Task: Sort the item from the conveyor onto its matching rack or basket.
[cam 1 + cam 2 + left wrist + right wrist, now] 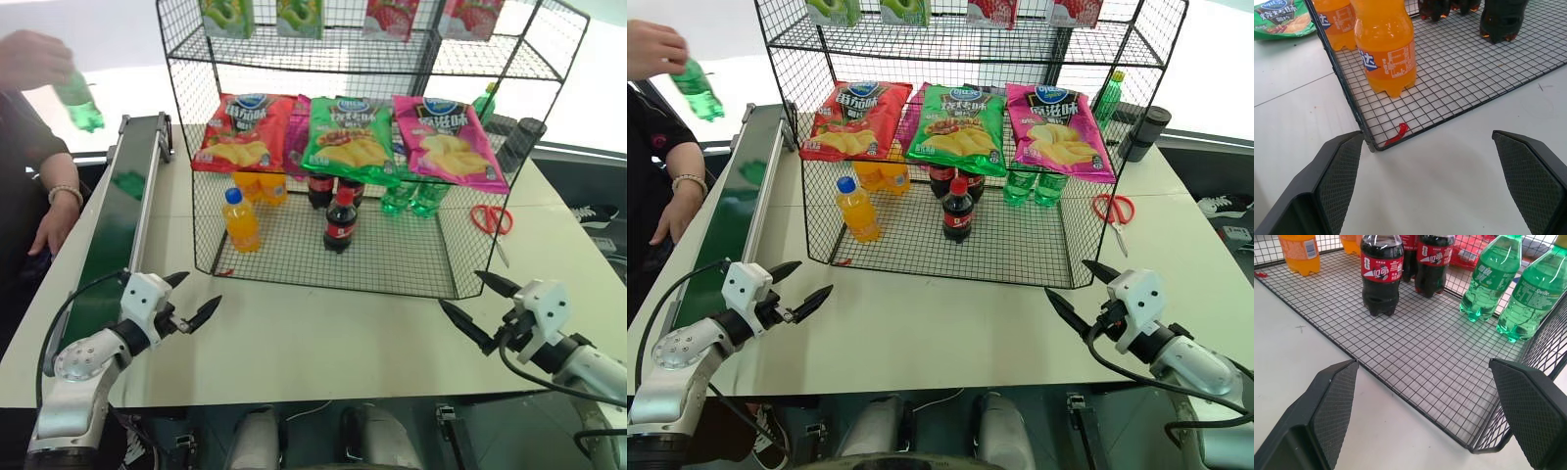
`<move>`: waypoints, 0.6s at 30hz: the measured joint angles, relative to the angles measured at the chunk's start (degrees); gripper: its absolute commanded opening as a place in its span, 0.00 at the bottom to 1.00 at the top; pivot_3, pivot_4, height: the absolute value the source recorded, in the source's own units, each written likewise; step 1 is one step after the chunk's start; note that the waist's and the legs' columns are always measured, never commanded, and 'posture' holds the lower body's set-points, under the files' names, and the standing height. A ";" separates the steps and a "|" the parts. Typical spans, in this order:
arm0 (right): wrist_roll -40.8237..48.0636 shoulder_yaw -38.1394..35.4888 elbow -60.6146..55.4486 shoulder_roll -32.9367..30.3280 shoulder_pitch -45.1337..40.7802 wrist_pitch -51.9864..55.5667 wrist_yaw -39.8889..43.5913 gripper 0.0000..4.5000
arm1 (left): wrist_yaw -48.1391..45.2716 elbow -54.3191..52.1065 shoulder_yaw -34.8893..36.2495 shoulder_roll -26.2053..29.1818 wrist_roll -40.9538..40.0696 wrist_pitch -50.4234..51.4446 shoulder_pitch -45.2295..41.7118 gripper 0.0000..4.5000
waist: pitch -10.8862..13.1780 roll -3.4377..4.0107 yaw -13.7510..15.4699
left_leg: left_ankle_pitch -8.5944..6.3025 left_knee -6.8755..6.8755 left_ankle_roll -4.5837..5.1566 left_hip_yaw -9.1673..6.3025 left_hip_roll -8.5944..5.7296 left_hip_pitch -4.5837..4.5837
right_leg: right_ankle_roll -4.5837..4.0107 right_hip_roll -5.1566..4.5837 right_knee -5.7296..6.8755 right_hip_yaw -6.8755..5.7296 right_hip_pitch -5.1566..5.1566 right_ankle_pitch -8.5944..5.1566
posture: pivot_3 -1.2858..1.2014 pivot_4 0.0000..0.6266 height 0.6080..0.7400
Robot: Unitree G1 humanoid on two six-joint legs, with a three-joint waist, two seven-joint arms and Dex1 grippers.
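A person's hand (34,57) holds the item, a small green soda bottle (80,103), in the air above the far end of the conveyor (113,220). The dark-green belt runs along the table's left side with nothing on it. The black wire rack (392,257) stands mid-table, hung with red, green and pink crisp bags. On its bottom shelf stand orange-drink bottles (1386,46), cola bottles (1382,276) and green bottles (1488,276). My left gripper (204,288) hovers open near the rack's front left corner. My right gripper (458,289) hovers open near its front right corner.
Red-handled scissors (490,219) lie on the table right of the rack. A dark cylinder (522,144) stands behind the rack's right side. The person's other hand (56,221) rests left of the conveyor. A small red scrap (1398,133) lies at the rack's corner.
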 measured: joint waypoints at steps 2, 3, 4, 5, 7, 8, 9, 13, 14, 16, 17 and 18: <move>-0.30 0.00 0.97 0.00 -0.03 -0.46 0.45 0.99 | 0.17 -0.04 0.02 0.00 0.00 0.01 0.28 1.00 | 0.00 0.00 0.02 | 0.00 0.00 0.00 0.01 0.00 0.00 | 0.00 0.00 0.00 0.00 0.00 0.00 | 0.52 0.24 1.00; -0.38 0.01 1.29 0.01 -0.05 -0.69 0.58 0.99 | 0.31 -0.04 0.05 0.00 -0.01 0.01 0.36 1.00 | 0.00 0.00 0.03 | 0.00 0.01 0.00 0.01 0.00 0.00 | 0.00 0.00 0.00 0.00 0.00 0.00 | 0.52 0.24 1.00; -0.46 0.02 1.72 0.01 -0.13 -0.84 0.82 0.99 | 0.49 -0.05 0.14 0.00 -0.06 0.03 0.42 1.00 | 0.00 0.00 0.03 | 0.00 0.01 0.00 0.00 0.00 0.00 | 0.00 0.00 0.00 0.00 0.01 0.00 | 0.52 0.24 1.00; -0.62 0.14 2.06 0.00 -0.21 -1.00 1.07 0.99 | 0.64 -0.14 0.31 0.00 -0.18 0.10 0.47 1.00 | 0.00 0.00 0.02 | 0.00 0.01 0.00 0.01 0.00 0.00 | 0.00 0.00 0.00 0.00 0.01 0.00 | 0.52 0.24 1.00; -0.96 0.70 2.70 0.01 -0.51 -1.24 1.40 0.99 | 1.14 -0.40 1.16 -0.07 -0.81 0.46 0.56 1.00 | 0.00 0.00 0.00 | 0.00 0.01 0.00 0.00 0.00 0.01 | 0.00 0.00 0.01 0.00 0.01 0.00 | 0.52 0.24 1.00; -0.98 0.84 2.90 0.01 -0.59 -1.33 1.52 0.99 | 1.50 -0.64 1.77 -0.13 -1.25 0.62 0.57 1.00 | 0.00 0.00 0.00 | 0.00 0.01 0.00 0.00 0.00 0.01 | 0.00 0.00 0.02 0.00 0.00 0.00 | 0.52 0.24 1.00; -0.98 0.89 3.10 0.01 -0.77 -1.44 1.60 0.99 | 2.02 -1.16 2.47 -0.13 -1.81 1.00 0.60 1.00 | 0.00 0.00 -0.03 | 0.00 0.01 0.00 0.00 0.00 0.01 | 0.00 0.00 0.02 0.01 0.00 0.00 | 0.52 0.24 1.00; -0.99 0.90 3.21 0.01 -1.43 -1.83 1.62 0.99 | 3.36 -2.10 4.71 -0.13 -3.19 2.37 0.73 1.00 | 0.00 0.00 0.00 | 0.00 0.01 0.00 0.00 0.01 0.02 | 0.00 0.01 0.03 0.01 0.01 0.00 | 0.52 0.24 1.00; -0.99 0.91 3.21 0.01 -1.55 -1.85 1.61 0.99 | 3.68 -2.16 5.06 -0.14 -3.42 2.77 0.74 1.00 | 0.00 0.00 0.00 | 0.00 0.01 0.00 0.01 0.00 0.02 | 0.00 0.01 0.03 0.01 0.02 0.00 | 0.52 0.24 1.00; -0.99 0.98 3.21 0.01 -1.72 -1.85 1.60 0.99 | 4.72 -2.36 5.88 -0.51 -3.99 3.46 0.72 1.00 | 0.00 0.00 0.00 | 0.00 0.03 0.00 0.01 0.00 0.02 | 0.00 0.00 0.03 0.01 0.02 0.00 | 0.52 0.24 1.00; -0.99 1.14 3.21 0.00 -1.87 -1.84 1.58 0.99 | 5.69 -2.42 6.62 -0.83 -4.41 4.25 0.55 1.00 | 0.00 0.00 0.00 | 0.00 0.04 0.00 0.01 0.00 0.02 | 0.00 0.00 0.03 0.01 0.03 0.00 | 0.52 0.24 1.00; -1.00 1.52 3.15 0.00 -2.17 -1.80 1.56 0.99 | 6.80 -2.42 7.30 -1.01 -5.00 4.91 0.18 1.00 | 0.00 -0.01 0.01 | 0.00 0.04 0.00 0.00 0.00 0.02 | 0.00 0.00 0.03 0.01 0.03 0.01 | 0.52 0.24 1.00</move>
